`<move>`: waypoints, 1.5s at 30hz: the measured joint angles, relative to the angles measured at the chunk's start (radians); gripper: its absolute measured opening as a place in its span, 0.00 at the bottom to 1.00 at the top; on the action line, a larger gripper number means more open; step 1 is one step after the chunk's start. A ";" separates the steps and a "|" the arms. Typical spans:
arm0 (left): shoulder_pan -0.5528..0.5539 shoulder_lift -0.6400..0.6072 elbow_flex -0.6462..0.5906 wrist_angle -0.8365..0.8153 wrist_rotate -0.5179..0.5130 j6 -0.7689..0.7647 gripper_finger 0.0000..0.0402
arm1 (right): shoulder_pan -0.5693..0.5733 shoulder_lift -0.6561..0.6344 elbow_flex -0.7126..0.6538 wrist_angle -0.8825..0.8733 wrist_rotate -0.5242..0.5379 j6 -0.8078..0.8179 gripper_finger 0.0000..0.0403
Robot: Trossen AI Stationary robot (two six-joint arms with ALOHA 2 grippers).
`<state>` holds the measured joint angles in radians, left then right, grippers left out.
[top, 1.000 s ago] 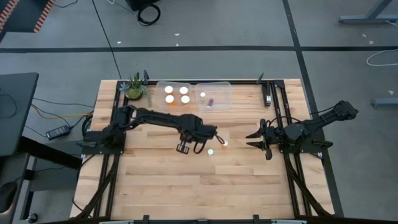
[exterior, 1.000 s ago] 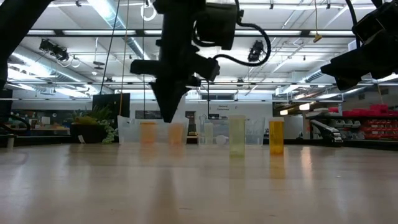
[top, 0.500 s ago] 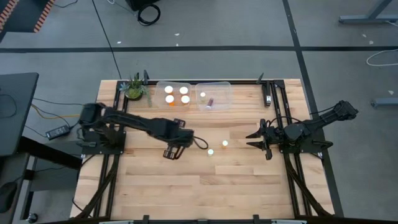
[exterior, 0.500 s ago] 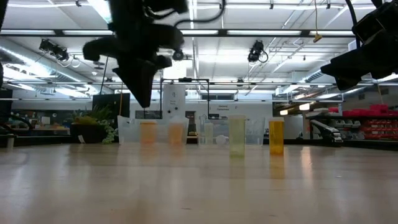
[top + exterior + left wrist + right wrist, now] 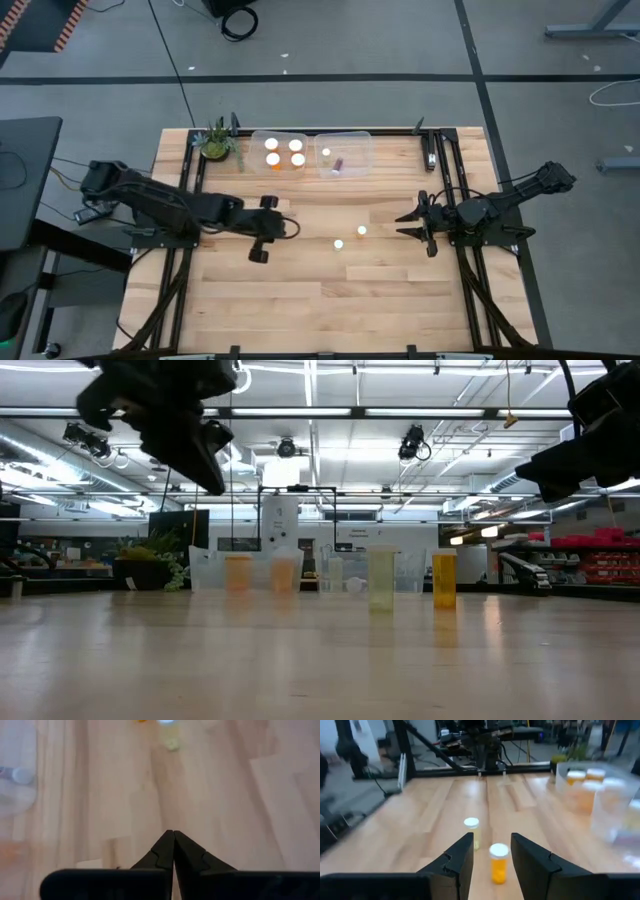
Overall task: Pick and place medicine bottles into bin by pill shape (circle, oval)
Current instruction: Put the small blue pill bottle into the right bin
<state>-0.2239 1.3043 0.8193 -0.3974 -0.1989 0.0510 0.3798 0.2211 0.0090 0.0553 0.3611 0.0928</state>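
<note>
Medicine bottles (image 5: 338, 243) and (image 5: 362, 231) stand close together at table centre. Left gripper (image 5: 259, 251), at nine o'clock, is closed, empty; right gripper (image 5: 412, 222), three o'clock, stands narrowly parted, empty. Risk: gripping one topples its neighbour.

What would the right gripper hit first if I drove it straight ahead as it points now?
Probably the orange bottle, which stands between the open fingers of the right gripper in its wrist view; the pale bottle sits slightly off that line. Depth is unclear.

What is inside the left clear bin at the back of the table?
The left bin holds four white-capped orange bottles, standing in a square. Their caps hide the pills inside, so pill shape cannot be checked from above.
</note>
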 joint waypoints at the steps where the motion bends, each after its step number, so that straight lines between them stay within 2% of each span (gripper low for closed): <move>1: -0.009 -0.021 -0.030 0.028 0.001 -0.004 0.04 | 0.000 0.000 0.000 0.002 0.003 -0.046 0.34; 4: -0.036 -0.079 -0.117 0.108 0.002 -0.006 0.02 | 0.000 0.000 0.000 0.000 0.004 -0.129 0.34; 8: -0.063 -0.150 -0.225 0.193 0.001 -0.031 0.02 | 0.000 0.002 0.000 0.009 0.004 -0.150 0.34; 12: -0.093 -0.225 -0.331 0.285 0.001 -0.096 0.04 | -0.001 0.008 -0.002 0.123 0.005 -0.111 0.34; 17: -0.122 -0.324 -0.434 0.362 0.001 -0.175 0.01 | -0.005 0.019 -0.001 0.205 0.001 -0.043 0.34; 23: -0.149 -0.439 -0.493 0.409 -0.036 -0.197 0.03 | -0.005 0.052 -0.001 0.235 -0.053 0.017 0.34; 28: -0.166 -0.560 -0.531 0.428 -0.063 -0.192 0.01 | -0.005 0.127 -0.001 0.339 -0.056 0.054 0.34; 35: -0.201 -0.695 -0.595 0.487 -0.095 -0.187 0.03 | -0.005 0.271 0.000 0.502 -0.055 -0.013 0.34; 40: -0.213 -0.785 -0.629 0.505 -0.103 -0.171 0.02 | -0.018 0.367 0.000 0.597 -0.021 -0.065 0.34; 45: -0.222 -0.869 -0.652 0.510 -0.114 -0.164 0.03 | -0.093 0.439 0.017 0.599 0.039 -0.031 0.34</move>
<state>-0.4457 0.4349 0.1670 0.1127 -0.3129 -0.1132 0.2866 0.6598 0.0263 0.6545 0.4001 0.0622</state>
